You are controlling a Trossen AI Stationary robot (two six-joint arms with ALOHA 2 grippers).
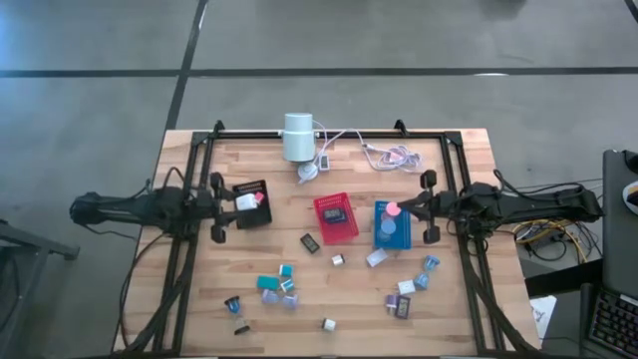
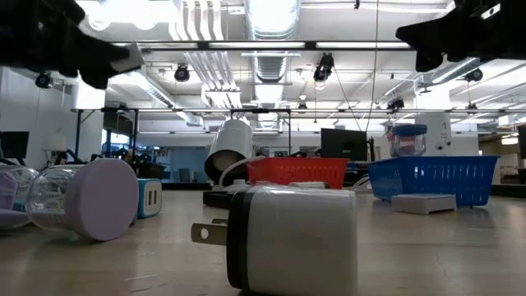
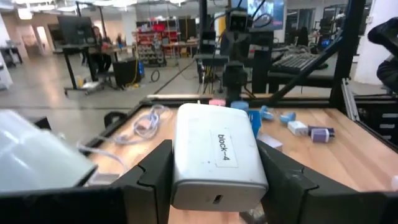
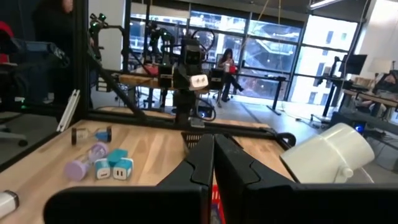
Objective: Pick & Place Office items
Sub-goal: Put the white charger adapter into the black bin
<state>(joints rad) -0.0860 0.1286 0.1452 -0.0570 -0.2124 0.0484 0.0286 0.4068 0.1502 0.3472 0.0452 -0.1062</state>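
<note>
White block (image 3: 214, 155) in left gripper (image 3: 214, 186); underside hidden.

So the right gripper (image 4: 213, 163) has its two dark fingers pressed flat together, nothing between them. Past it on the wooden table (image 4: 155, 149) there's a lilac round disc (image 4: 81, 167) just beside two teal blocks (image 4: 114, 167), with a dark clip-looking piece (image 4: 91, 134) farther back. A tipped white cylinder (image 4: 329, 157) sits off to one side. Across the table the left gripper (image 4: 192, 79) holds a white block. A person sits in the room behind.
</note>
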